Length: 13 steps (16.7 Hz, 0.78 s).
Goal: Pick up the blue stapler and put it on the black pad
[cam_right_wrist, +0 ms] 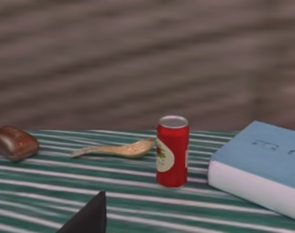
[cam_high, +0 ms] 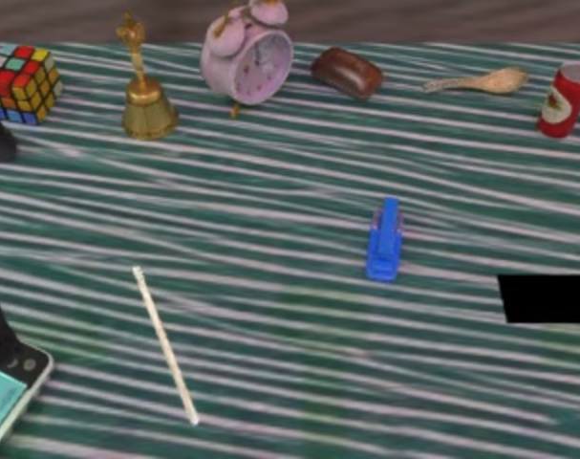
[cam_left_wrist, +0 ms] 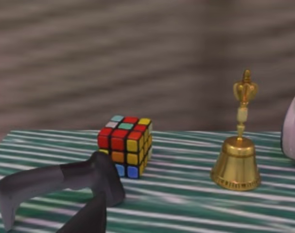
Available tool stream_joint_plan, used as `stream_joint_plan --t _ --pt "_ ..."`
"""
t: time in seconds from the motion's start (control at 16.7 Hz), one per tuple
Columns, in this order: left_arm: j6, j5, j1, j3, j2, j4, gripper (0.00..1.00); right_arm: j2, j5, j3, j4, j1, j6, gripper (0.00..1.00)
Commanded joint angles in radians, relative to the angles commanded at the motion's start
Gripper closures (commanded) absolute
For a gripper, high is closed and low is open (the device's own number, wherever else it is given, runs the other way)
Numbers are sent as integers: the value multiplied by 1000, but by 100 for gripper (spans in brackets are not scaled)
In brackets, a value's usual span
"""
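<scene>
The blue stapler (cam_high: 385,239) lies flat on the striped green cloth, right of the middle of the top view, its length running front to back. The black pad (cam_high: 549,298) lies at the right edge, a little nearer the front than the stapler, with nothing on it. Neither one shows in the wrist views. My left gripper (cam_left_wrist: 86,218) is parked low at the table's left side, far from the stapler, and only a dark tip of it is in view. My right gripper (cam_right_wrist: 89,216) is outside the top view and shows as a dark tip facing the back right corner.
Along the back stand a Rubik's cube (cam_high: 20,83), a brass bell (cam_high: 146,96), a pink alarm clock (cam_high: 248,55), a brown lump (cam_high: 347,73), a spoon (cam_high: 481,82) and a red can (cam_high: 564,99). A white stick (cam_high: 165,346) and a phone (cam_high: 8,397) lie front left. A blue book (cam_right_wrist: 264,167) sits beside the can.
</scene>
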Motion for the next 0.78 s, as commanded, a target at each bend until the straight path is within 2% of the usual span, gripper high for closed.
stream_joint_plan --t 0.18,0.36,0.54,0.78 --pt "0 0 0 0 0 0 0 8 2 9 -6 1 3 0" --pt "0 0 0 0 0 0 0 87 23 96 -64 7 31 0" --pt "0 0 0 0 0 0 0 243 64 279 -176 19 86 0" --pt "0 0 0 0 0 0 0 548 131 658 -390 45 185 0"
